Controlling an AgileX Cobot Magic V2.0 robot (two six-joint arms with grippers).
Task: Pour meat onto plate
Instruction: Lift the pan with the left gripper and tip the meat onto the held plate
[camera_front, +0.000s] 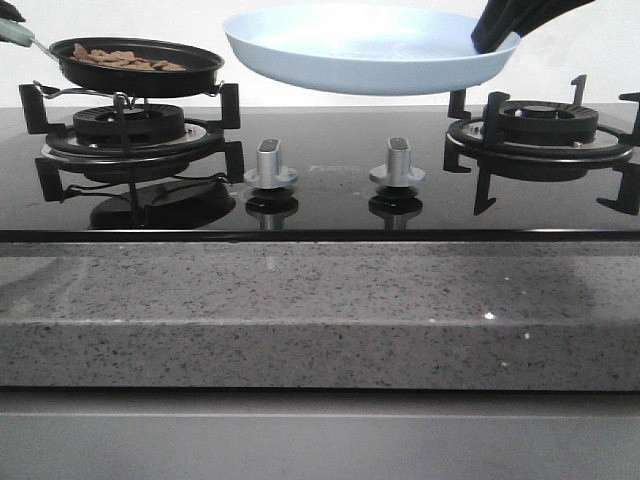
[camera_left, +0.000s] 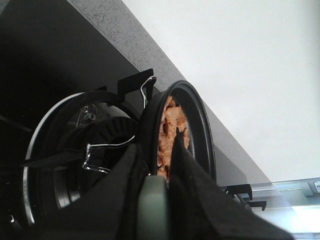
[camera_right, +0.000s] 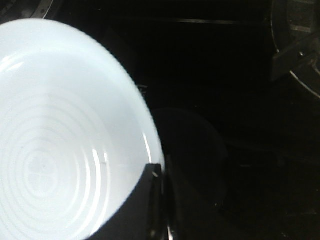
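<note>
Your left gripper (camera_left: 157, 175) clamps the pale handle (camera_left: 152, 210) of a black frying pan (camera_front: 137, 66), raised just above the left burner (camera_front: 130, 128). Small reddish-brown meat pieces (camera_front: 125, 59) lie inside. Your right gripper (camera_front: 495, 38) pinches the rim of the round pale-blue plate (camera_front: 365, 50), held aloft between the burners.

White wall (camera_front: 150, 20) behind; grey speckled stone counter (camera_front: 300, 310) in front.

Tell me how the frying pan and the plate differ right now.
The frying pan is black and small; the plate is pale blue and wider. The pan holds the meat; the plate is empty. Both are lifted above the stove, the pan by the left gripper, the plate by the right gripper.
</note>
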